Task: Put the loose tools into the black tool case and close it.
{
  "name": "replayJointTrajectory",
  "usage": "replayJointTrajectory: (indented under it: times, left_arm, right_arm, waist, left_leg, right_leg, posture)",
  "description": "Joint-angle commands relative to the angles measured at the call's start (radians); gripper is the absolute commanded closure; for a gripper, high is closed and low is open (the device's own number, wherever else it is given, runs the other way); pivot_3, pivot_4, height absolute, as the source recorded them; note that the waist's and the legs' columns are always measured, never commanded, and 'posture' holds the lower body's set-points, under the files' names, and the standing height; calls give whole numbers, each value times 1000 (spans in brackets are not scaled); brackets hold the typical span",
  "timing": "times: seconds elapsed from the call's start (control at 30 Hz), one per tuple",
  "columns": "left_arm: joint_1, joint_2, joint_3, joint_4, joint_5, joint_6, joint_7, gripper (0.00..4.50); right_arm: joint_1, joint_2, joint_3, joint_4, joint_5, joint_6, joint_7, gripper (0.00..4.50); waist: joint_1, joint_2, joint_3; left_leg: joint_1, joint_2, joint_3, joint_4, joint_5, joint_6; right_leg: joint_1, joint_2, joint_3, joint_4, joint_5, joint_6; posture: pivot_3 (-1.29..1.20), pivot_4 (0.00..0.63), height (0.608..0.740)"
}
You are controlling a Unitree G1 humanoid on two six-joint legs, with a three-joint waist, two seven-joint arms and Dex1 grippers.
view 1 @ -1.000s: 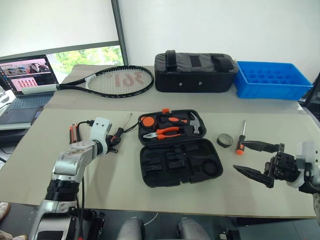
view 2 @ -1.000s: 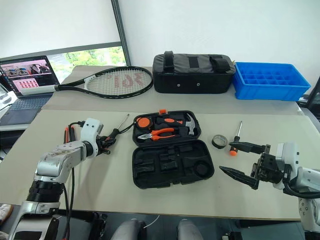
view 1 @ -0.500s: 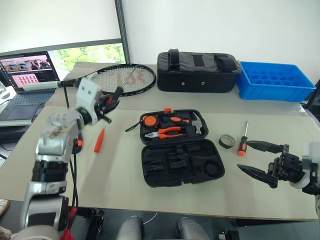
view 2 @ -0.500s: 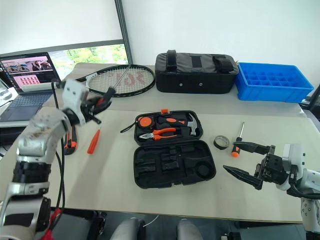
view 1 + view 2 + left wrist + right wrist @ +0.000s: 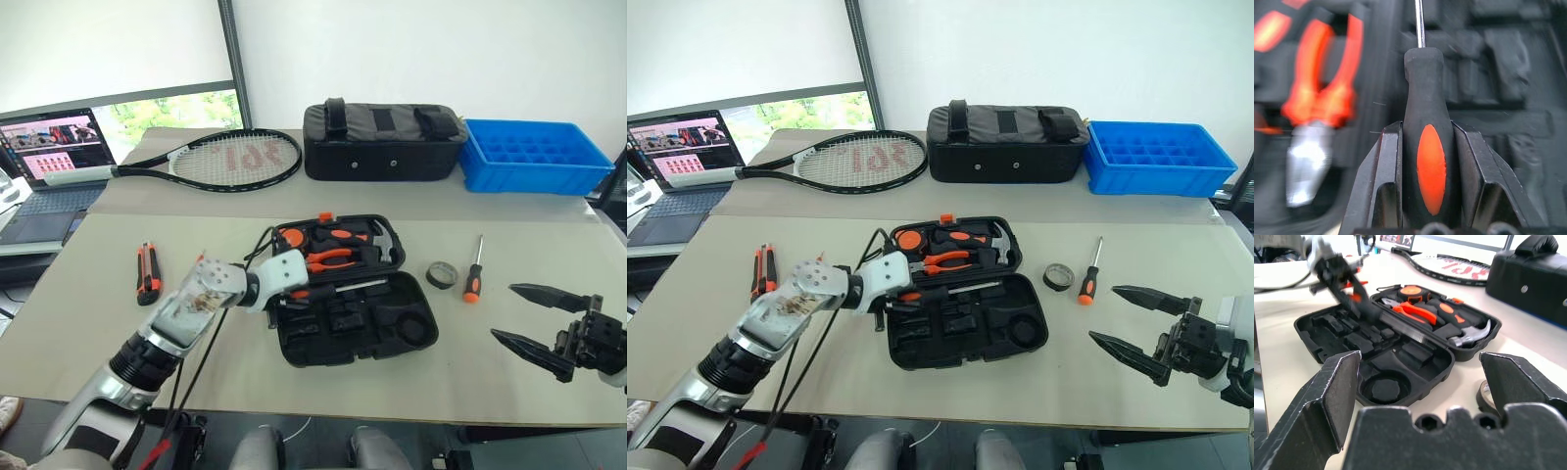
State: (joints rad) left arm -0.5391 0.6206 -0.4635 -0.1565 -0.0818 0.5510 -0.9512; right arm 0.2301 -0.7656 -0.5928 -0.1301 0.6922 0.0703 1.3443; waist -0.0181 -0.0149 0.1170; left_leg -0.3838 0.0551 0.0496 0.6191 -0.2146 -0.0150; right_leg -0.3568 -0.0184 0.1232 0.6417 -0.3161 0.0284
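- The right gripper (image 5: pixel 539 318) hangs over the table's (image 5: pixel 451 377) near right edge, jaws spread wide and empty.
- The left gripper (image 5: pixel 292 288) is clenched on a screwdriver (image 5: pixel 1426 147), gripping its black-and-orange handle; the shaft lies over the case's (image 5: pixel 353 328) near half, along the hinge line.
- The case sits open at mid-table. Its near half has bare recesses; its far half holds pliers (image 5: pixel 328 258), a hammer (image 5: pixel 384 237) and an orange-topped round tool.
- Just right of the case lie a dark tape roll (image 5: pixel 441 275) and, beside it, a second screwdriver (image 5: pixel 474 274), handle toward the robot.
- Left of the case, well apart from it, lies the knife (image 5: pixel 148 273), with a slim orange tool close beside it.
- Farther back lie a racket (image 5: pixel 220 159), a black bag (image 5: pixel 382 142) and a blue tray (image 5: pixel 534 157); a laptop (image 5: pixel 49 157) stands at far left.
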Motion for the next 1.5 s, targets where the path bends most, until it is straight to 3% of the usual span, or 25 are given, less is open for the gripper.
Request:
replayJointTrajectory:
  times: [0.03,0.37,0.83,0.9,1.03,1.1,1.3,1.4,1.5]
  left_arm:
    - [-12,-6,-27,-4,42,0,-3,3539]
    - [-60,-54,-49,106,109,-8,15,3539]
    - [-100,-71,-39,117,114,2,-27,3539]
    - [-100,-75,-38,120,117,3,-24,2504]
    - [-105,-92,-16,123,131,-1,15,1203]
    - [-102,-114,39,80,68,32,8,483]
    - [-111,-152,148,20,-9,70,35,483]
    - [-98,-196,193,29,-51,45,56,1200]
    - [-70,-226,186,70,-55,-21,64,2420]
  right_arm:
    - [6,-13,-38,-39,34,7,-3,0]
    - [9,-10,-42,-65,46,20,-20,0]
    - [8,3,-26,-90,50,18,-53,0]
    - [6,4,-24,-91,50,18,-55,0]
    - [2,5,-18,-96,50,20,-61,0]
    - [2,6,-16,-102,52,23,-65,0]
    - [2,7,-10,-107,55,25,-72,0]
    - [-3,9,-2,-105,52,23,-76,0]
    - [-12,12,9,-103,48,19,-80,0]
  waist:
    - [1,0,0]
    - [9,1,-1]
    - [2,1,-1]
    - [2,2,-1]
    - [4,2,-1]
    - [4,2,-1]
    - [4,2,-1]
    - [5,2,-1]
    - [4,2,-1]
  left_leg:
    - [0,-1,0,0,0,0]
    - [0,-5,-5,7,0,1]
    - [-1,-6,-7,7,0,1]
    - [-1,-6,-7,7,0,1]
    - [-1,-6,-7,7,0,1]
    - [-1,-6,-7,7,0,1]
    - [-3,-6,-8,7,0,1]
    - [-4,-6,-9,7,-1,1]
    - [-4,-6,-9,7,-1,1]
  right_leg:
    - [1,0,0,0,0,1]
    - [5,-4,-1,0,-2,6]
    - [5,-4,-1,0,-2,6]
    - [5,-4,-1,0,-2,6]
    - [5,-4,-1,0,-2,7]
    - [5,-4,-1,0,-2,7]
    - [4,-4,-1,0,-2,6]
    - [4,-4,-1,-1,-2,5]
    - [4,-4,-1,-1,-2,5]
  posture:
    - [0,150,708]
    - [0,150,708]
    - [0,150,708]
    - [0,150,708]
    - [0,150,708]
    - [0,150,708]
    - [0,150,708]
    - [0,150,708]
    - [0,150,708]
